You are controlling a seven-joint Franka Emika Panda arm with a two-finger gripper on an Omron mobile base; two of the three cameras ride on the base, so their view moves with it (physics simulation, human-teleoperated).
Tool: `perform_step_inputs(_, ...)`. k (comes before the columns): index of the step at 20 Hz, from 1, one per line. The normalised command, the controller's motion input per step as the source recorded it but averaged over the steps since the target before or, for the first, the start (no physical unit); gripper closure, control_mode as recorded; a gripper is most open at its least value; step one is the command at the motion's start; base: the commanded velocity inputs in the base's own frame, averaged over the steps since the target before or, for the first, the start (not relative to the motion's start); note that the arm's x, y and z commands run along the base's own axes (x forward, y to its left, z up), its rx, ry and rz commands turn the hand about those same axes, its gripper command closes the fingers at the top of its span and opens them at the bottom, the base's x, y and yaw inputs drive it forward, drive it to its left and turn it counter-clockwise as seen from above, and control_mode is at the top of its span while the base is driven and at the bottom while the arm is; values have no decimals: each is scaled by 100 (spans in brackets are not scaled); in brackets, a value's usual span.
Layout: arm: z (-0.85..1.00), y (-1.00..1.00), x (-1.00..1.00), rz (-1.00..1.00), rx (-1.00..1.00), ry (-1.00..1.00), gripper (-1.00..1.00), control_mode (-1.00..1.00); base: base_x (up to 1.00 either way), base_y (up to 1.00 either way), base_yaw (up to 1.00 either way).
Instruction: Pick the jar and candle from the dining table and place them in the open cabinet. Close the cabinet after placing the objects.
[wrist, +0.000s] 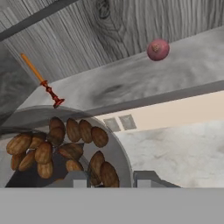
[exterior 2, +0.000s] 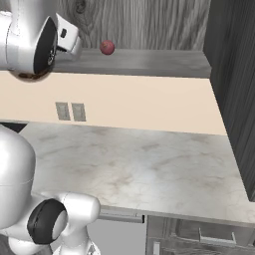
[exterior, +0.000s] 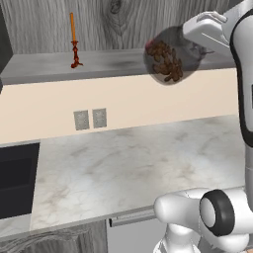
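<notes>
I hold the jar [exterior: 165, 60] up by the open cabinet [exterior: 44, 20].

My fingers [wrist: 111, 178] are closed part way around the jar, and it hangs in the air just in front of the grey shelf [exterior: 108, 62], full of brown nuts. The candle [exterior: 74, 40] stands upright on that shelf, off to the left, well apart from the jar. A small red onion [exterior 2: 107, 47] sits on the shelf too, further right, and in the hand view it lies up ahead of the jar. Between the candle and the onion the shelf is bare. Under the shelf is a cream wall with two grey outlets [exterior: 90, 118]. Below that is a marble surface [exterior: 138, 163] with a black sink [exterior: 17, 180] at its left end. A dark cabinet door [exterior 2: 234, 89] stands at the right side.
</notes>
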Motion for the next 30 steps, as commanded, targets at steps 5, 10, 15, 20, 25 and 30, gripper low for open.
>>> perform_step_inputs(5, 0, 0, 21, -3, 0, -7, 100, -100, 0, 0, 0)
perform_step_inputs(10, 0, 0, 12, -4, -1, -2, 100, -100, 0, 0, 0)
perform_step_inputs(15, 1, 0, 27, -3, -3, -1, 100, -100, 0, 0, 0)
perform_step_inputs(20, 1, 0, 20, -5, -4, 0, 100, -100, 0, 0, 0)
perform_step_inputs(25, 0, 0, 38, -4, -10, 0, 100, -100, 0, 0, 0)
perform_step_inputs(30, 0, 4, 30, -3, -5, -1, 100, -100, 0, 0, 0)
